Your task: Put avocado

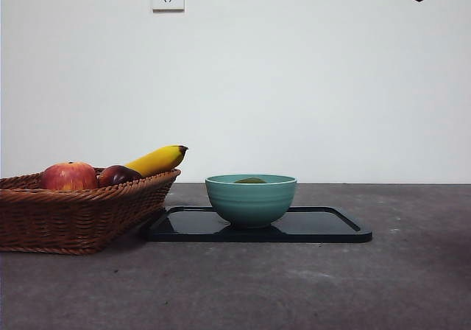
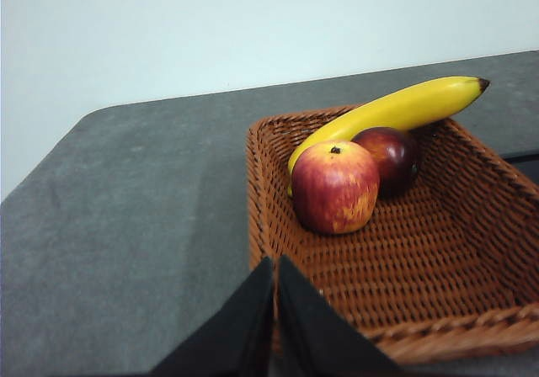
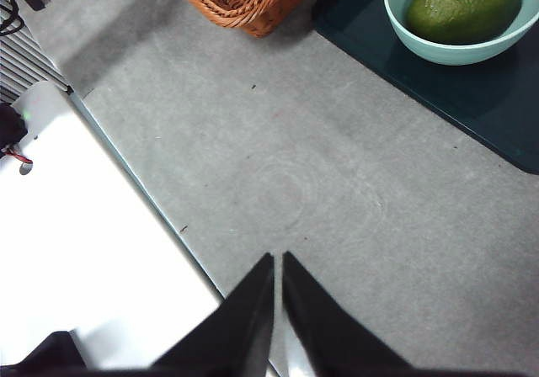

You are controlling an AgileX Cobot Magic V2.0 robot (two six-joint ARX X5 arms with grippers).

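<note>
Olive-green and matte, the avocado (image 3: pixel 463 7) lies on its side inside the pale teal bowl (image 1: pixel 251 199), and from the front you see only a sliver of its top above the rim. Its skin looks slightly pebbled, so you can expect decent friction; it is probably firm and moderately heavy for its size, though a ripe one would bruise under a hard squeeze. If you need to lift it, come straight down from above and close across its narrower width near the middle, not along the long axis, where the tapering ends would let it slide out. The bowl's curved wall leaves little room beside the fruit, so keep your jaws clear of the rim.

That bowl stands on a dark flat tray (image 1: pixel 335 227), and just beside the tray sits a wicker basket (image 1: pixel 73 219) holding a red apple (image 2: pixel 335 187), a dark plum (image 2: pixel 391 156) and a banana (image 2: pixel 396 109).

Your left gripper (image 2: pixel 275 263) hovers over the near edge of the basket with its jaws pressed together and nothing between them. Your right gripper (image 3: pixel 277 259) hangs above bare grey table (image 3: pixel 295 192), well apart from the bowl, its jaws likewise closed and empty. Judging by the fruit in the bowl, the placing looks done.
</note>
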